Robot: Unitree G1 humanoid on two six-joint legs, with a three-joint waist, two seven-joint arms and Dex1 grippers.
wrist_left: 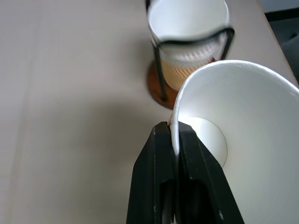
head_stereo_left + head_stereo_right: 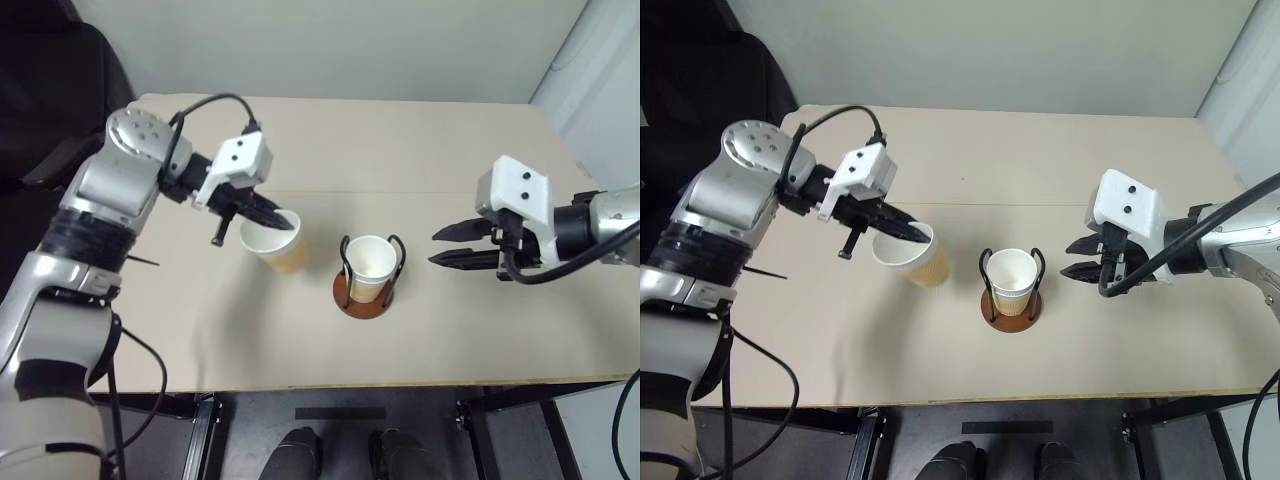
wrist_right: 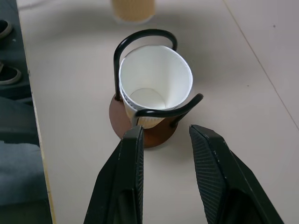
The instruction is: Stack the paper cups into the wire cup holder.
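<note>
My left gripper (image 2: 283, 222) is shut on the rim of a paper cup (image 2: 275, 245), one finger inside and one outside, as the left wrist view shows (image 1: 174, 130). That cup (image 1: 243, 121) hangs tilted well above the table, left of the wire cup holder (image 2: 348, 296). The holder has a reddish-brown disc base and two black wire loops, and a second paper cup (image 2: 370, 260) stands upright in it. My right gripper (image 2: 440, 247) is open to the right of the holder, clear of it, with its fingers pointing at it. In the right wrist view the holder (image 3: 154, 136) and its cup (image 3: 156, 74) lie just beyond the empty fingers.
The beige table (image 2: 450, 140) has bare room behind and on both sides of the holder. Its front edge runs close below the holder. A black chair (image 2: 50, 80) stands off the back left corner.
</note>
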